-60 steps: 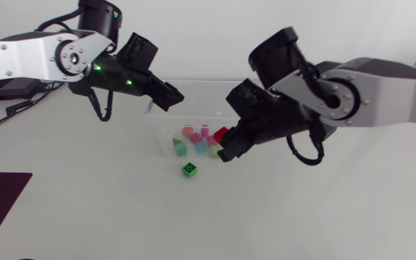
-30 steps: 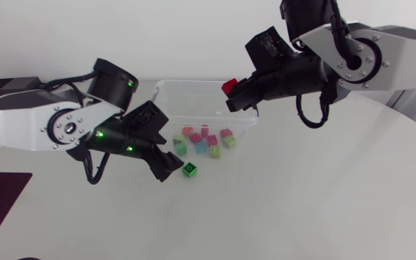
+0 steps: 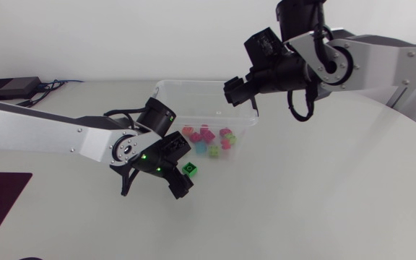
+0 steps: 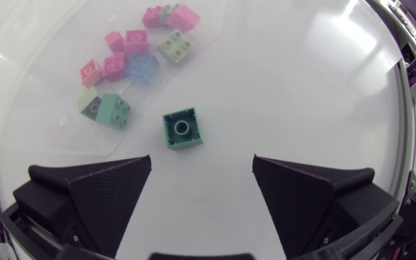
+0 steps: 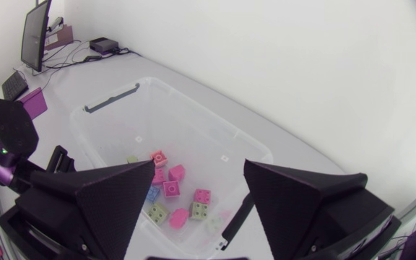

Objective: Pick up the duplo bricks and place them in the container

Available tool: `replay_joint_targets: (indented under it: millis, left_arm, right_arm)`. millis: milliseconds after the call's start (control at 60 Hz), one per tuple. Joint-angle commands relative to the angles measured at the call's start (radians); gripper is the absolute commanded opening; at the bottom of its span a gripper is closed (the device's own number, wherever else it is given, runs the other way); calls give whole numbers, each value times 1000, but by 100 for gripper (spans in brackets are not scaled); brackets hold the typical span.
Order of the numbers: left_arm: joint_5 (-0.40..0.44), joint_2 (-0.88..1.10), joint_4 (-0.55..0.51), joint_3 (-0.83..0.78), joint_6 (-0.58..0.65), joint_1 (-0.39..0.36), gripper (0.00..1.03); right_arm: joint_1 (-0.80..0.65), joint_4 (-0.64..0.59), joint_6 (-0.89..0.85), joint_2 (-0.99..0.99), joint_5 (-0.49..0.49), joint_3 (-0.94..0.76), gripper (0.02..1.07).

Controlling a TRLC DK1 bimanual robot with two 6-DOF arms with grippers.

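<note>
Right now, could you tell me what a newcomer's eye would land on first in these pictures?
A lone green brick lies on the white table just outside the clear container, ahead of the open left claw. Inside the container sits a heap of pink, green and blue bricks, with the right claw open and empty above its far corner.

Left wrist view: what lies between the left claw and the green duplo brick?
Only bare white tabletop separates the left claw from the square green plastic brick, as the left wrist view shows.
</note>
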Motion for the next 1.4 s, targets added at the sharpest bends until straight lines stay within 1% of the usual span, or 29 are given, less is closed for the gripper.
replay_joint_targets:
  millis: [0, 150, 383, 467, 483, 533, 667, 767, 800, 883, 950, 983, 1000, 1017, 1033, 1050, 1083, 1100, 1150, 1167, 1267, 1317, 1383]
  left_arm:
    - [-13, 44, 7, 40, -30, -3, 98]
    - [-21, 84, 7, 62, -59, -4, 98]
    - [-30, 135, 13, 80, -79, -11, 97]
    - [-30, 142, 13, 88, -86, -14, 96]
    - [-30, 145, 13, 91, -89, -18, 94]
    - [-30, 149, 13, 94, -95, -24, 92]
    - [-34, 170, 21, 116, -110, -38, 91]
    - [-42, 191, 28, 137, -127, -37, 91]
    - [-50, 199, 32, 143, -133, -35, 88]
    - [-70, 214, 47, 148, -141, -29, 87]
    - [-71, 225, 50, 152, -141, -21, 82]
    - [-74, 230, 51, 154, -141, -20, 73]
    - [-74, 233, 55, 152, -141, -20, 67]
    - [-76, 234, 56, 152, -141, -20, 64]
    - [-76, 234, 58, 152, -142, -20, 59]
    - [-77, 237, 61, 152, -148, -21, 51]
    - [-77, 241, 61, 152, -148, -24, 39]
    - [-79, 242, 61, 151, -150, -27, 29]
    - [-83, 236, 61, 143, -148, -37, 29]
    - [-85, 231, 61, 139, -148, -40, 29]
    - [-103, 181, 76, 97, -148, -73, 27]
    - [-117, 150, 78, 79, -147, -86, 27]
    - [-125, 93, 76, 54, -147, -95, 27]
  right_arm:
    - [-9, 17, -14, -93, 18, -55, 102]
    - [-16, 18, -14, -274, 46, -176, 102]
    - [-61, 147, -14, -585, 143, -437, 102]
    - [-101, 153, -26, -670, 144, -509, 102]
    - [-117, 157, -34, -697, 144, -538, 102]
    - [-142, 169, -43, -734, 144, -580, 102]
    - [-197, 175, -66, -854, 138, -690, 102]
    - [-220, 164, -73, -955, 135, -754, 102]
    - [-225, 158, -78, -990, 135, -774, 102]
    - [-243, 140, -95, -1072, 135, -824, 102]
    - [-266, 110, -96, -1133, 130, -856, 102]
    - [-271, 89, -103, -1176, 129, -873, 102]
    - [-275, 83, -106, -1193, 129, -880, 102]
    - [-277, 80, -109, -1200, 129, -883, 102]
    - [-282, 74, -112, -1213, 129, -886, 102]
    - [-294, 64, -116, -1231, 123, -894, 102]
    - [-325, 55, -124, -1253, 103, -899, 102]
    - [-337, 54, -126, -1262, 92, -900, 102]
    - [-409, 37, -127, -1294, 32, -905, 102]
    - [-447, 31, -129, -1312, -6, -909, 102]
    - [-567, 14, -141, -1378, -109, -942, 102]
    - [-591, 3, -141, -1403, -137, -954, 102]
    - [-602, 3, -141, -1427, -138, -977, 102]
